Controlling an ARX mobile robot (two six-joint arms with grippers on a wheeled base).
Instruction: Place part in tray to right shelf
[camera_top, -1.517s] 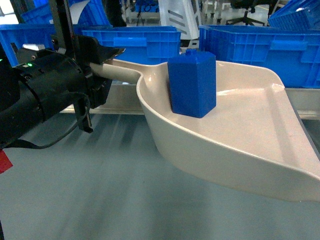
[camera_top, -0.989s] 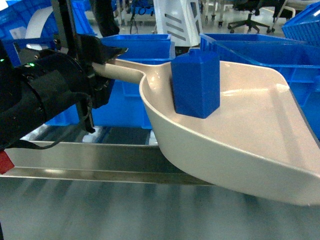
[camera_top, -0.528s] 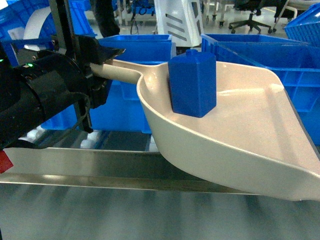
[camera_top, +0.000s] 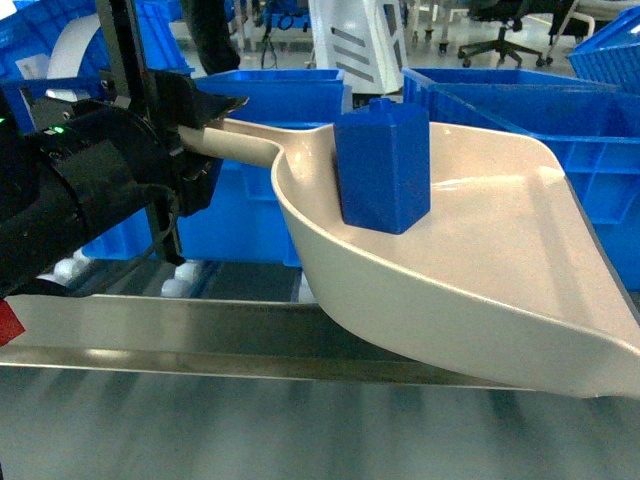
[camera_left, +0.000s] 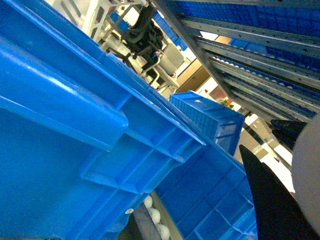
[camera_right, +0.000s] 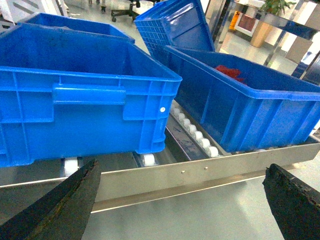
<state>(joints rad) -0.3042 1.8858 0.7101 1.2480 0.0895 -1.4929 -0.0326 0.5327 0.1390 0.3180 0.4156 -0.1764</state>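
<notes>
- Where the head view looks forward, one left gripper (camera_top: 205, 130) is clamped on the long handle of the single tray (camera_top: 480, 290), which hangs in the air over the front rail of the right shelf (camera_top: 200, 335).
- One part (camera_top: 384, 170) stands upright inside the tray, at its far left near where the handle joins, its lone stud on top.
- One right gripper (camera_right: 182, 202) appears only in the right wrist view, as two dark fingertips (camera_right: 65, 200) at the bottom corners, spread wide apart with nothing between them.
- Two big blue crates (camera_right: 75, 90) sit side by side on the shelf's white rollers (camera_right: 192, 130) in the right wrist view; a third, ribbed blue crate (camera_right: 172, 22) leans behind them.
- Something red (camera_right: 230, 72) lies in the right crate, too small to identify.
- Cut off by the frame edge is the tray's right corner in the head view, and the tray hides much of the shelf behind it.
- Most of the left wrist view is filled by the wall of a blue crate at close range; the gripper's own fingers show only as a dark sliver at the right edge, beside a pale blur.
</notes>
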